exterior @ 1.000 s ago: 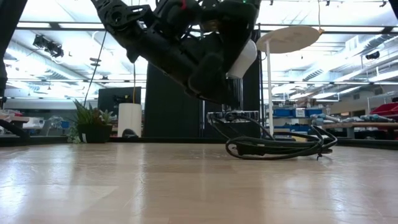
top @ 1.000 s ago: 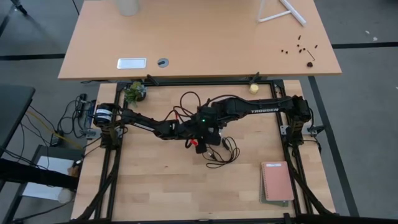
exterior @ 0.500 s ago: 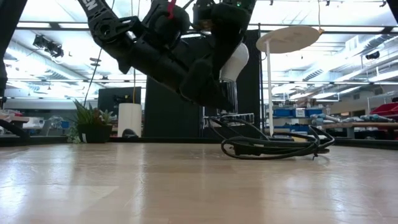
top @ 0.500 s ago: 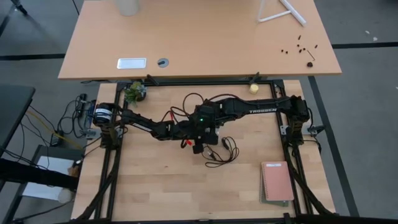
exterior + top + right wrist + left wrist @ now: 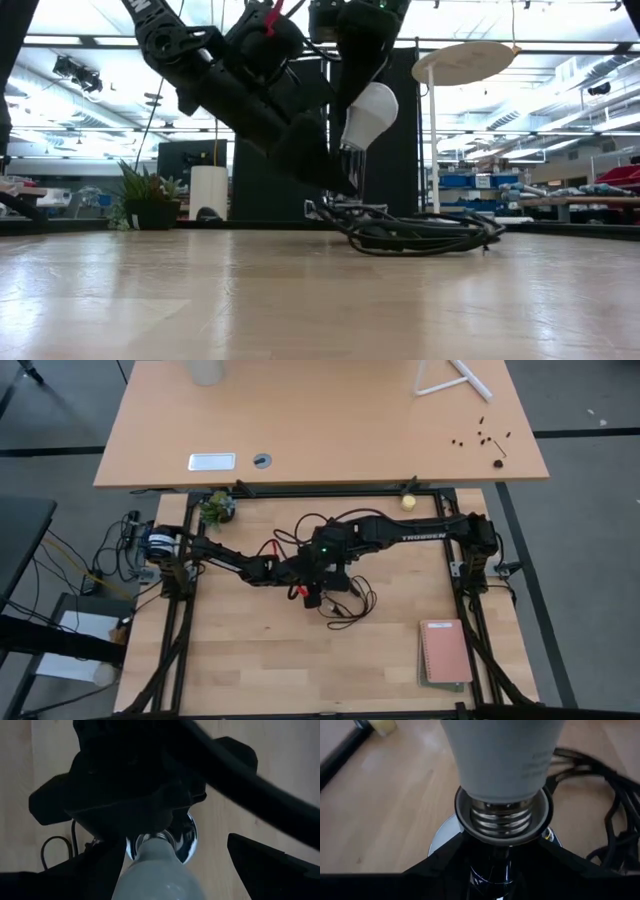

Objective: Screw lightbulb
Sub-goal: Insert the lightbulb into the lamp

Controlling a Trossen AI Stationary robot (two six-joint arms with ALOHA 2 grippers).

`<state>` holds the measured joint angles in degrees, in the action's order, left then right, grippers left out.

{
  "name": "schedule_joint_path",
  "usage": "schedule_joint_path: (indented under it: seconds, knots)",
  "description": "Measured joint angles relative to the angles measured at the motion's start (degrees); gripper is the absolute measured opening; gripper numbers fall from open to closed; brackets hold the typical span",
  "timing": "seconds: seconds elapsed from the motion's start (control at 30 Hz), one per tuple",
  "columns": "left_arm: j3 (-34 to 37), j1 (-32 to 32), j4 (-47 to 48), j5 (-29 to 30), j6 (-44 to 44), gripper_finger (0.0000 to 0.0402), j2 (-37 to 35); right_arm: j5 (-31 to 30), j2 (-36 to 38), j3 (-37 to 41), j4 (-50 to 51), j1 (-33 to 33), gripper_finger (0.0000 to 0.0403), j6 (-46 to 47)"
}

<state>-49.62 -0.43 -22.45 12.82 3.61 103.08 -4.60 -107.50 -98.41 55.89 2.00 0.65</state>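
Over mid-table [image 5: 250,650], both arms meeting: left gripper [image 5: 502,870] below, fingers clamped on the socket [image 5: 470,827]; right gripper [image 5: 350,30] above, fingers spread wide around the bulb's [image 5: 366,115] round end. Bulb raised off the table, tilted, silvery screw base [image 5: 502,817] down and seated in the socket's rim. Black cord [image 5: 420,232] coiled on the wood just beside. Notebook [image 5: 445,652] well apart, near the right corner. Small yellowish ball [image 5: 408,502] at the far edge.
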Motion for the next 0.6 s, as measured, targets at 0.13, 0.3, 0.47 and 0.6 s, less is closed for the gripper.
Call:
schedule_joint_path:
  seconds: [0.13,0.3,0.47,0.6]
  knots:
    - [5.5,0.0,-9.94,0.02,0.26,0.02,-1.08,0.0,0.26,-0.19,-0.33,0.0,0.0356,-0.24]
    - [12.63,0.02,-22.32,0.07,-0.84,0.02,-1.26,0.1,0.3,-0.17,-1.92,-0.02,0.0356,-0.79]
    - [13.86,0.04,-24.33,0.82,-1.18,0.02,-1.24,0.2,0.3,-0.17,-5.53,0.08,0.0356,-1.68]
    - [13.68,0.03,-20.72,3.47,-2.73,0.02,-1.28,0.13,0.37,-0.17,-1.64,0.71,0.0354,0.43]
